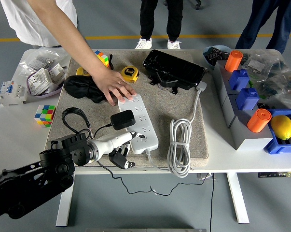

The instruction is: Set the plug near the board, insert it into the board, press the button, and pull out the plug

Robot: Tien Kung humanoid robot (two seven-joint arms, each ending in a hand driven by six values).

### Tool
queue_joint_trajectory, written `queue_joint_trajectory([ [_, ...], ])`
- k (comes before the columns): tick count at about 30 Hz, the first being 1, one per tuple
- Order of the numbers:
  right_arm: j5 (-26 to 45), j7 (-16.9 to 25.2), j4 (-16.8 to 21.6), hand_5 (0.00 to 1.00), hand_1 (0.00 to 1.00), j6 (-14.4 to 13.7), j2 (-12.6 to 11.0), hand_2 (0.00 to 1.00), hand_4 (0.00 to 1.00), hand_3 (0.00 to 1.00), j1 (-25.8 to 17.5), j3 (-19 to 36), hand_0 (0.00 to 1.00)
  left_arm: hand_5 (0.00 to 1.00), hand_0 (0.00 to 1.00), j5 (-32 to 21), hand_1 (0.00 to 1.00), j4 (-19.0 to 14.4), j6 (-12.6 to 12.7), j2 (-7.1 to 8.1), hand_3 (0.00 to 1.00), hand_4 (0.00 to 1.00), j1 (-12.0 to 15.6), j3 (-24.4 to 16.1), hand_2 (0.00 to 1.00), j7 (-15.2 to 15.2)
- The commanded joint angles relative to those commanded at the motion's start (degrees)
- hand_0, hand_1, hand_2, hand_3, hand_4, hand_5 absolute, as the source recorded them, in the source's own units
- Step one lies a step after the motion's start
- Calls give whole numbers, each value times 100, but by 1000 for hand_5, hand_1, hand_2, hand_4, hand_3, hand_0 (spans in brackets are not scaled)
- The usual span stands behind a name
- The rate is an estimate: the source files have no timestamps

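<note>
A white power strip (141, 121) lies lengthwise on the grey mat (176, 104). A black plug adapter (122, 119) sits on the strip's left side, and its thin black cord loops off to the left. A person's hand (116, 89) rests flat on the strip's far end. My left hand (122, 147) is at the strip's near end. Its white index finger (121, 139) points at the button on the strip's near end, and the other fingers are curled under, holding nothing. Whether the fingertip touches the strip is unclear.
A coiled white cable (180, 145) lies right of the strip, and a black case (174, 70) sits behind it. A yellow tape measure (130, 73), a black pouch (82, 88) and a puzzle cube (45, 115) are to the left. Blue bins with a lemon (282, 126) line the right edge.
</note>
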Motion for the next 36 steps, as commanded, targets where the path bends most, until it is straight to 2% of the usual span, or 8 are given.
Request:
queue_joint_trajectory([
  [27,-16,0,7,173,607,3,12,567,666,535,-2,37,612,2,55,-122,117,-42,-65,12,910,771,16,12,186,4],
  [36,-14,-1,6,170,607,4,16,567,666,536,-7,27,613,2,56,-130,117,50,-73,-15,904,778,21,52,186,3],
])
